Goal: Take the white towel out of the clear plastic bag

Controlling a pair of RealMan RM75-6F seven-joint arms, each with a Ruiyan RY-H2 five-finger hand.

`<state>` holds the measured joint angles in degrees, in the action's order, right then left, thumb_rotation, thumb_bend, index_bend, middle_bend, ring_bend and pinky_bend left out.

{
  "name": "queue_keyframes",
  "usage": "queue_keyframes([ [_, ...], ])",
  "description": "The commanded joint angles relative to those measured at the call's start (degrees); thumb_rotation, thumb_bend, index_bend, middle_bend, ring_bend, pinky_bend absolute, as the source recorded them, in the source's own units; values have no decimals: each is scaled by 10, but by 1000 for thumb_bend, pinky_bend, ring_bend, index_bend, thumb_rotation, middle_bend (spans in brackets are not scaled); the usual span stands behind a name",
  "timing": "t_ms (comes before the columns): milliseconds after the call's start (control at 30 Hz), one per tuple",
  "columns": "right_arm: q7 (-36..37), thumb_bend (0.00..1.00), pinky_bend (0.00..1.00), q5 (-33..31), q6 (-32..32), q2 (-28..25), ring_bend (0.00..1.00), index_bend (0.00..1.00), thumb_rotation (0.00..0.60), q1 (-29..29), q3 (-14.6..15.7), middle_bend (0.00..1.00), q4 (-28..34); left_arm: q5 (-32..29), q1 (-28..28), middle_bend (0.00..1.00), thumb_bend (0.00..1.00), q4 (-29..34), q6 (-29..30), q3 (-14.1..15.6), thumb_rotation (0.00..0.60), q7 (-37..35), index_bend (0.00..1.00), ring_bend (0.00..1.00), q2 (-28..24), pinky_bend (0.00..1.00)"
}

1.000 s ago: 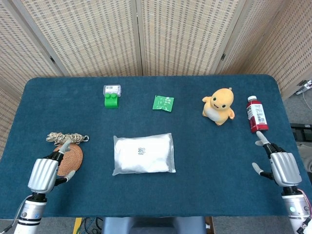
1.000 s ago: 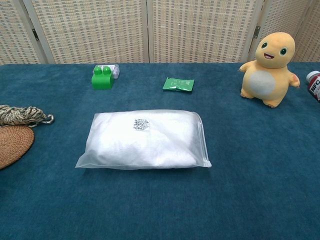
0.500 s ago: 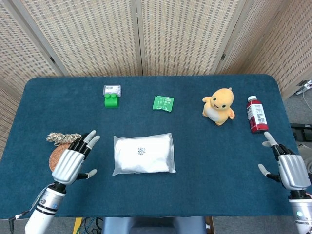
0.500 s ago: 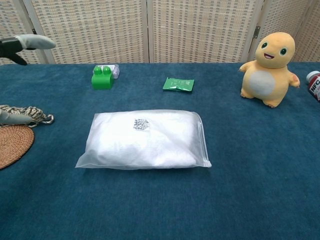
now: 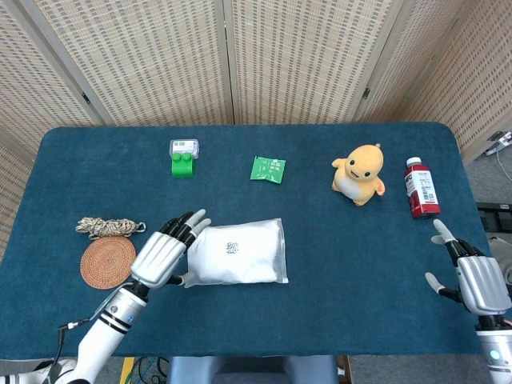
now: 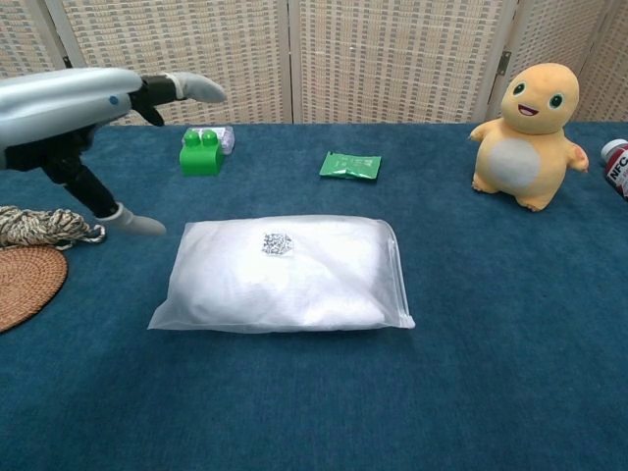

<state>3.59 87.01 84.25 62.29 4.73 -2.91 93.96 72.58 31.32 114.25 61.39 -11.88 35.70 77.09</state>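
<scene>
The clear plastic bag [image 5: 238, 252] [image 6: 285, 275] lies flat in the middle of the blue table, with the folded white towel [image 6: 294, 285] sealed inside it. My left hand [image 5: 164, 254] [image 6: 69, 108] hovers at the bag's left end with its fingers spread and nothing in it; I cannot tell if it touches the bag. My right hand [image 5: 476, 276] is at the table's right front edge, far from the bag, fingers apart and empty. It does not show in the chest view.
A woven coaster [image 5: 107, 260] and a rope coil [image 5: 108, 227] lie left of the bag. At the back are a green block [image 5: 182, 164], a green packet [image 5: 267, 169], a yellow plush toy [image 5: 360, 174] and a red bottle [image 5: 419, 189].
My left hand has moved right from over the coaster to the bag's left end. The right hand drew back slightly toward the front edge. The bag has not moved.
</scene>
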Motion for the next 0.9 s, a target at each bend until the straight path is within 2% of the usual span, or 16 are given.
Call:
queue_keyframes([
  [33,0,212,453,1,1,-1,274,0,600,-1,0,295,1,-30,24,0,0,-10,-13,-3,600,17,0,0,23,139],
  [433,-7,211,453,1,-7,-2,274,0,600,3,0,295,1,-88,79,0,0,-77,-33,1,600,24,0,0,89,139],
  [900,-16,211,453,0,-18,4,273,0,600,9,1,295,4,-249,150,0,0,-65,-44,-1,600,95,0,0,98,69],
])
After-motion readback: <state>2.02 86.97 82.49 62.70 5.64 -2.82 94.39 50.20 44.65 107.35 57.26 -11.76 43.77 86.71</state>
